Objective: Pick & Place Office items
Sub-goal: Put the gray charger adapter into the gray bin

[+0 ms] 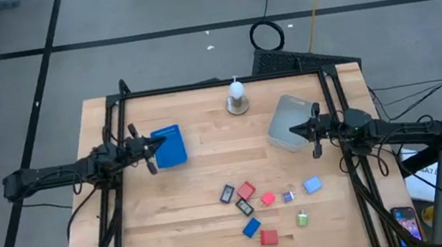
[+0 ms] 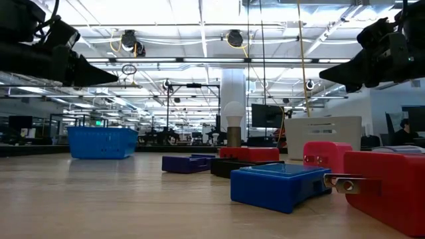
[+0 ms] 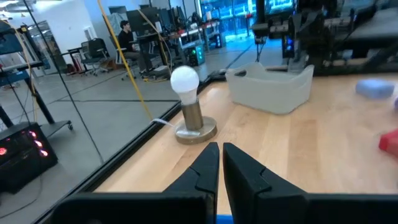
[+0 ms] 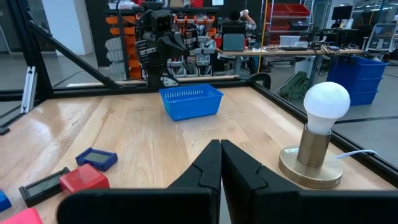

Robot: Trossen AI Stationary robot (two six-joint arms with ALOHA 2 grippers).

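- Left gripper (image 1: pixel 151 144) hangs above the blue basket (image 1: pixel 169 145), fingers pinched together, holding nothing.
- Right gripper (image 1: pixel 307 130) over the grey tub (image 1: pixel 287 121), closed and empty.
- Office items (image 1: pixel 246 192) lie scattered on the table's (image 1: pixel 173 217) front part.

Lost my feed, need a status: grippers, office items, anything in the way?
Left gripper shut, empty, over the blue basket. Right gripper shut, empty, over the grey tub. Office items scattered on the table's near side, untouched. Nothing blocking.
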